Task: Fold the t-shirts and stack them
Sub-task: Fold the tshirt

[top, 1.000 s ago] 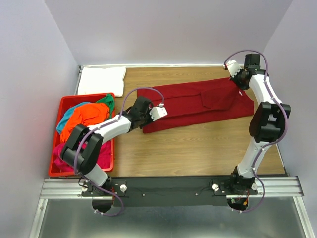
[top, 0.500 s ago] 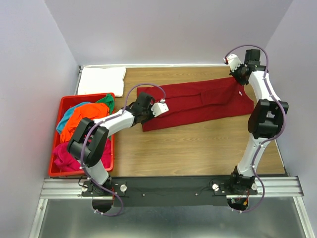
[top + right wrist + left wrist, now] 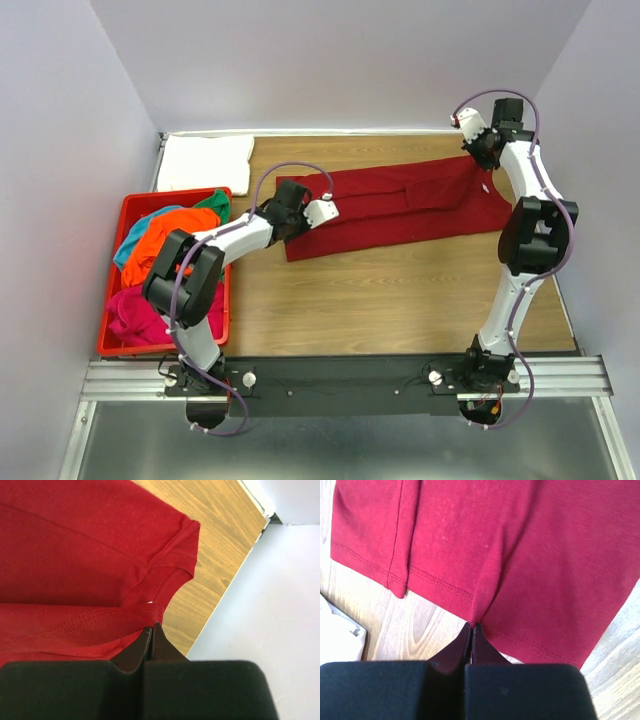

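The red shirt (image 3: 400, 205) lies long and narrow across the far middle of the counter (image 3: 400, 290). Its sides are folded in, a sleeve flap sits on top, and the cloth is soft and slightly rippled. The left tool (image 3: 471, 626) is pinched tight on the hem at the 9 o'clock end, and the right tool (image 3: 152, 626) is clamped by the neckline at 3 o'clock. The end-to-end fold looks next: carry one end over the other, taut and square. The white shirt (image 3: 205, 162) waits at 10 o'clock, the bin (image 3: 105, 300) at 8.

Six t-shirts (image 3: 400, 205), one red bin (image 3: 140, 349)
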`<action>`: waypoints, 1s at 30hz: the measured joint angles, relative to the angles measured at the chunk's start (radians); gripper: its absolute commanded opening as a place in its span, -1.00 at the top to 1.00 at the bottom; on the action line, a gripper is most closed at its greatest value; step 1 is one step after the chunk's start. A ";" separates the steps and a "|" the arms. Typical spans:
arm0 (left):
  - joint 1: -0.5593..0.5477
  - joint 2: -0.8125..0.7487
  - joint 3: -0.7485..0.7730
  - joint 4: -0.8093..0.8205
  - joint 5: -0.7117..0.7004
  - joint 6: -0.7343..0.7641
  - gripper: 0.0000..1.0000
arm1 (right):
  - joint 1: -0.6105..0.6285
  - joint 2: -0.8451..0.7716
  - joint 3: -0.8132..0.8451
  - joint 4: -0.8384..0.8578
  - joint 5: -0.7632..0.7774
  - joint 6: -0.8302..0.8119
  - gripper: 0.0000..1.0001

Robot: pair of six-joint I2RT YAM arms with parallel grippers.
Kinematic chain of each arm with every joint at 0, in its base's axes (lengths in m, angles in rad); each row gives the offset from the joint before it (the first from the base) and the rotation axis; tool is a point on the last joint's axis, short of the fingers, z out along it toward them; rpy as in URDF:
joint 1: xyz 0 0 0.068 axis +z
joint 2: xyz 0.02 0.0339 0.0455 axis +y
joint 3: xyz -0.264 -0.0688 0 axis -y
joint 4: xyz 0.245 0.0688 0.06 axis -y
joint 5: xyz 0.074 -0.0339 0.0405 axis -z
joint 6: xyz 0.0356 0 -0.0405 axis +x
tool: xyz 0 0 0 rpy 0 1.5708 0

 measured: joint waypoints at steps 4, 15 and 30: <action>0.012 0.017 0.005 0.000 0.000 0.003 1.00 | 0.000 0.015 0.018 0.000 0.001 0.006 0.99; 0.027 0.059 0.031 0.001 0.000 0.007 1.00 | 0.000 0.058 0.052 0.000 0.007 0.015 0.99; 0.031 0.063 0.033 0.001 0.000 0.007 1.00 | 0.012 0.145 0.169 0.000 0.006 0.079 0.99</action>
